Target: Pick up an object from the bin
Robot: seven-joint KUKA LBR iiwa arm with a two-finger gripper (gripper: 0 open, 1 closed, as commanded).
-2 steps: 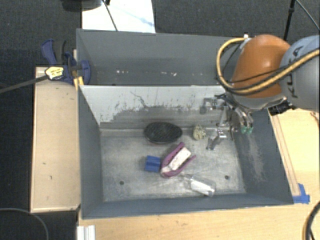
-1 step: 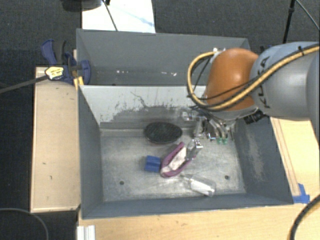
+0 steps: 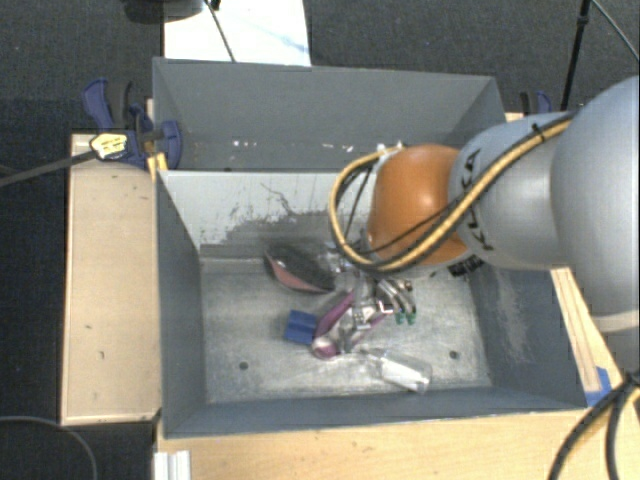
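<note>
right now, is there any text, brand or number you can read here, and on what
Dark lettering on the grey arm beside its orange cover: partly hidden by cables, but readable as KUKA.
No text visible on the blue block or clear plastic piece in the bin.

Robotics lab, a silver KUKA arm (image 3: 545,203) hanging over a grey metal bin (image 3: 183,308), a black cable (image 3: 40,172) trailing across dark carpet (image 3: 45,48).

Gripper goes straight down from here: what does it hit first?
Probably the purple piece under the gripper, next to the blue block. Depth is unclear; it may already touch it.
</note>
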